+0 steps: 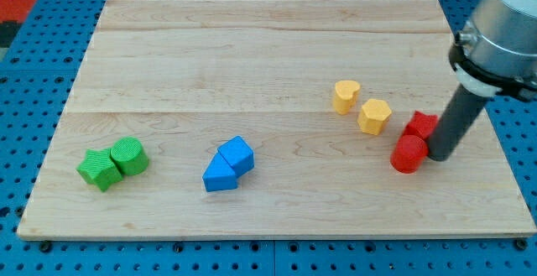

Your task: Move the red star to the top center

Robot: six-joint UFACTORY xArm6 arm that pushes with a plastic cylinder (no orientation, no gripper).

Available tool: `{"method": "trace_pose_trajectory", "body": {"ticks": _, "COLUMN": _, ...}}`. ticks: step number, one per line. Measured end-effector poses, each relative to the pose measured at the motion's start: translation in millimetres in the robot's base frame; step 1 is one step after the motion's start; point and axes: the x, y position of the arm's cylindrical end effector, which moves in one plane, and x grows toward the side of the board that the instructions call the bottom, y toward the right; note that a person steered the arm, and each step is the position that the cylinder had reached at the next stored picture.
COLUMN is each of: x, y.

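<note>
The red star (421, 126) lies at the view's right, partly hidden behind my rod. A round red block (409, 154) sits just below and left of it, touching it. My tip (438, 156) rests on the board right beside both red blocks, on their right side, touching or nearly touching them. The wooden board (268, 49) fills most of the view.
Two yellow blocks (345, 96) (374, 116) lie up and left of the red star. Two blue blocks (237, 153) (220, 174) sit together at the lower centre. A green star (99, 169) and a green cylinder (129, 155) sit at the lower left. The board's right edge is near my tip.
</note>
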Motion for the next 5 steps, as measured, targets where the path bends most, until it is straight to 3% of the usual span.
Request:
{"method": "trace_pose_trajectory", "body": {"ticks": 2, "x": -47, "y": -28}}
{"method": "trace_pose_trajectory", "body": {"ticks": 3, "x": -54, "y": 16}}
{"method": "trace_pose_trajectory", "body": {"ticks": 4, "x": -86, "y": -11}}
{"method": "trace_pose_trajectory", "body": {"ticks": 5, "x": -105, "y": -84}}
